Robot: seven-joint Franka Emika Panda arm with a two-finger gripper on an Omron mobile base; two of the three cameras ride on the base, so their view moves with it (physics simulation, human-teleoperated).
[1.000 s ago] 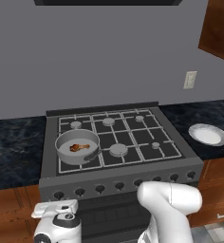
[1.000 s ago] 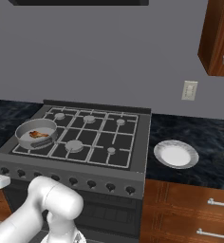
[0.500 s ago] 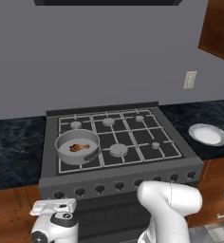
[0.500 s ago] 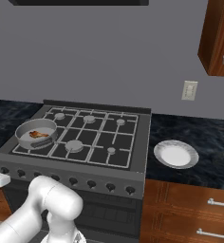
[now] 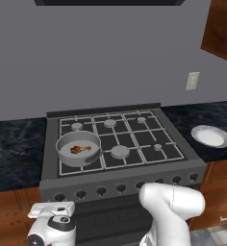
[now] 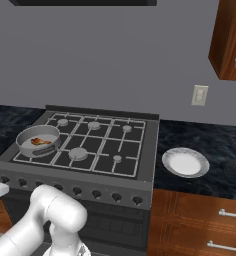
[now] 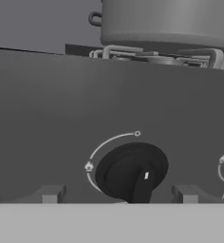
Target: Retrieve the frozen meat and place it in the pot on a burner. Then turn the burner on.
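Small glossy brown-orange drumstick of frozen meat (image 5: 78, 149) lies in the round shallow grey metal pot (image 5: 77, 148), on front-left burner of the dark grey stove (image 5: 134, 175), so placing looks done; I'm on the burner step. My claw (image 7: 117, 195) sits w/ fingers (image 7: 52, 194) apart, either side of the black round knob (image 7: 131, 172), not yet touching. Next, I reckon: pinch knob, then twist.

Both base views overlook the stove (image 5: 120, 144); hand view faces its knob (image 7: 131, 172) closely.
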